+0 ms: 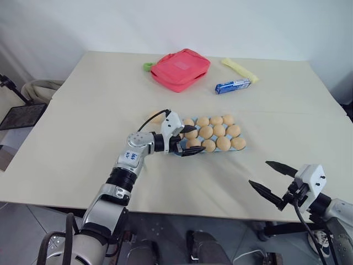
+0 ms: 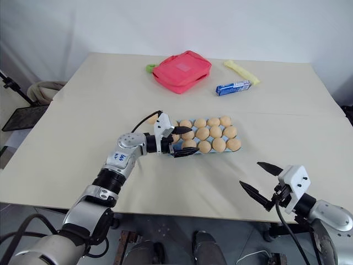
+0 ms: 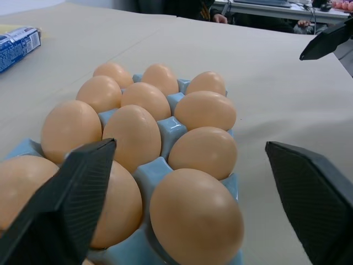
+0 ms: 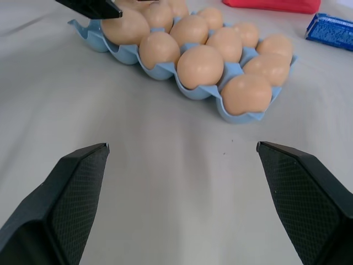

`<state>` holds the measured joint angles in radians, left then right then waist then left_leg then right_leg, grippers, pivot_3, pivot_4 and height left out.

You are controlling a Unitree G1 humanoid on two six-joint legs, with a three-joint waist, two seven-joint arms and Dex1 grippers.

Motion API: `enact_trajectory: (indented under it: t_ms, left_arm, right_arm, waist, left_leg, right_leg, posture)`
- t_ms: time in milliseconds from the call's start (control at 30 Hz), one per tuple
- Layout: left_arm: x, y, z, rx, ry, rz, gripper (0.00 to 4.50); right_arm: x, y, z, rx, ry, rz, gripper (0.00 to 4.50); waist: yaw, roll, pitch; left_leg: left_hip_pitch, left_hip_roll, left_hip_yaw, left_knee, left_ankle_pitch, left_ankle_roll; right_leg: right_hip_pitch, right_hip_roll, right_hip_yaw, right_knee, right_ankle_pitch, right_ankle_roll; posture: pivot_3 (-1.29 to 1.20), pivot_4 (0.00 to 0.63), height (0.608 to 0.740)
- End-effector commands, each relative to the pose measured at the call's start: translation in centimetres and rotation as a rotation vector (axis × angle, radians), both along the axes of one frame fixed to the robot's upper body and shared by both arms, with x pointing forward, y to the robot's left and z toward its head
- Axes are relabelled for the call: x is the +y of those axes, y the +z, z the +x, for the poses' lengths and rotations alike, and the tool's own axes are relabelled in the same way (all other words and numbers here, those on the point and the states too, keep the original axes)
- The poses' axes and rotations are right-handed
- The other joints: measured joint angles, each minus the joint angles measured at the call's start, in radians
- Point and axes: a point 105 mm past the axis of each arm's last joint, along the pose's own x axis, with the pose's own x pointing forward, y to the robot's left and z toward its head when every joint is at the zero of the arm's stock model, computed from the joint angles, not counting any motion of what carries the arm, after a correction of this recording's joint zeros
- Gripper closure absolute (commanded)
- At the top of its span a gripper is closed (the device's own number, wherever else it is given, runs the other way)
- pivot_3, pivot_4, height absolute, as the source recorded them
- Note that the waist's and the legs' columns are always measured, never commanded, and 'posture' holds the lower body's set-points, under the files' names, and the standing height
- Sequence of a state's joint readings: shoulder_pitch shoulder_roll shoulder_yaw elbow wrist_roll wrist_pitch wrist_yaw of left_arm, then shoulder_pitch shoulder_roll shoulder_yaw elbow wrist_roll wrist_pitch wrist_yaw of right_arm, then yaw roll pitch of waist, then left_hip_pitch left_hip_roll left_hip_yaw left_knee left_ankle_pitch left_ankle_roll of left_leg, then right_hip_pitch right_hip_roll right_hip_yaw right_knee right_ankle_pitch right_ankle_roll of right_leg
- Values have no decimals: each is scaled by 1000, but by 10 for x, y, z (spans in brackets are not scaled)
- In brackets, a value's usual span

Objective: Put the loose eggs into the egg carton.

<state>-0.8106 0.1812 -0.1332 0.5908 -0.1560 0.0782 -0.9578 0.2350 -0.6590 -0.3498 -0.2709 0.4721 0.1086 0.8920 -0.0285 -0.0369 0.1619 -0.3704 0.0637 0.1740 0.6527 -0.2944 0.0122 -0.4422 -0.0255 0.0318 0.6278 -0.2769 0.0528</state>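
white walls back a beige desk (image 1: 83,127) carrying a blue egg carton (image 4: 165,70) full of eggs (image 3: 205,110). left gripper (image 1: 189,140) hangs spread over the carton's end, holding nothing. right gripper (image 1: 271,179) hovers spread and empty near the desk edge.

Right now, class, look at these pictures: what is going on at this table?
A two-armed robot is filling a light-blue egg carton with tan eggs. Its left gripper hangs open over the carton's near-left end, fingers either side of an egg seated there, holding nothing. The right gripper waits open and empty above the table's near edge, apart from the carton. A red pouch, a blue wrapped bar and a yellow item lie at the far side.
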Motion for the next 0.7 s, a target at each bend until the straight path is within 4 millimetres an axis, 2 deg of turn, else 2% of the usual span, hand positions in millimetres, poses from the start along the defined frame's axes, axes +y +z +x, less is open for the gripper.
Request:
enact_trajectory:
  t_ms: [33, 167, 333, 500, 567, 700]
  left_arm:
    - [7, 29, 1, -83, 1, -50, 50]
    - [32, 48, 6, -140, 61, -119, 50]
    - [83, 59, 13, -198, 241, -188, 50]
    - [129, 53, 11, -214, 420, -197, 50]
    - [152, 49, 3, -204, 501, -217, 50]
    - [181, 36, -16, -188, 592, -209, 50]
  right_arm:
    - [1, 7, 2, -31, 11, -2, 0]
    - [2, 8, 2, -31, 18, -1, 0]
    - [2, 9, 2, -27, 35, 0, 0]
    - [3, 10, 1, -22, 64, 1, 0]
    - [3, 11, 3, -21, 73, 0, 0]
    - [2, 12, 5, -12, 89, -6, 0]
  waist:
    - [-1, 0, 0]
    - [-1, 0, 0]
    - [-3, 1, 0]
    - [1, 0, 0]
    - [1, 0, 0]
    - [-1, 0, 0]
  left_leg:
    - [0, 0, 0, 0, 0, 0]
    - [0, 0, 0, -1, 0, 0]
    - [1, 0, 0, -1, 0, 0]
    - [0, 1, 0, -1, 0, 0]
    - [0, 0, 0, -1, 0, 0]
    - [1, 1, 1, -1, 0, -1]
  right_leg:
    - [0, 0, 0, 0, 0, 0]
    - [0, 0, 0, 0, 0, 0]
    - [0, 0, 0, 0, 0, 0]
    - [0, 0, -1, 1, 0, 0]
    - [0, -1, -1, 1, 0, 0]
    - [0, -1, -1, 1, 0, 0]
  posture:
    - [0, 150, 740]
    - [0, 150, 740]
    - [0, 150, 740]
    - [0, 150, 740]
    - [0, 150, 740]
    - [0, 150, 740]
